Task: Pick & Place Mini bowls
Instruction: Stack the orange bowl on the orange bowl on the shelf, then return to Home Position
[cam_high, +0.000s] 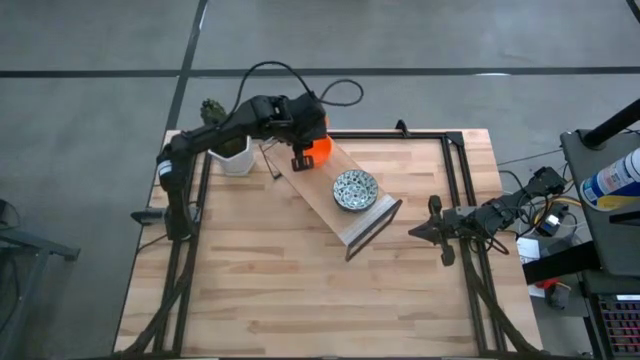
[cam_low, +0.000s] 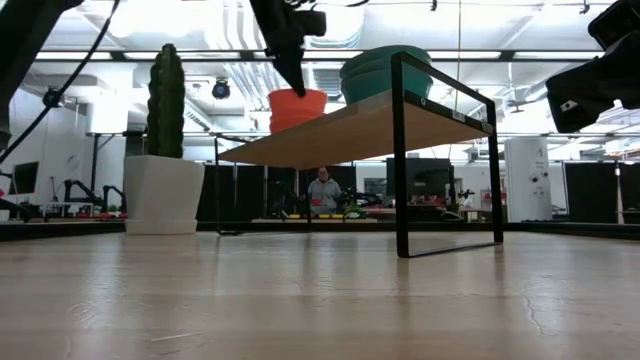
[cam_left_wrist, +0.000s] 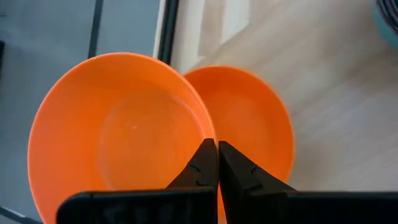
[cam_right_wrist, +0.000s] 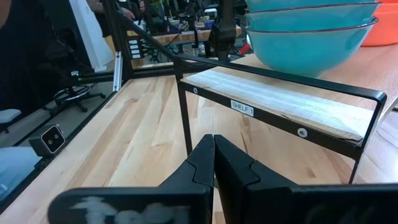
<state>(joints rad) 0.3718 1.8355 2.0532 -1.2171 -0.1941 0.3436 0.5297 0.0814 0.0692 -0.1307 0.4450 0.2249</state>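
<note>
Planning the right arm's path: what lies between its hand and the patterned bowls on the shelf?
Only bare tabletop between the right hand and the shelf holding the patterned bowls, per the high view.

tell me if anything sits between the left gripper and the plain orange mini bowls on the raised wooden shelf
Nothing visible does. The left gripper is already at the plain orange mini bowls on the raised wooden shelf, its shut fingers pinching the rim of the upper bowl, which stands apart from the one beneath.

label | reads "SHELF 1" | on front rail of shelf | no other text readable
</note>
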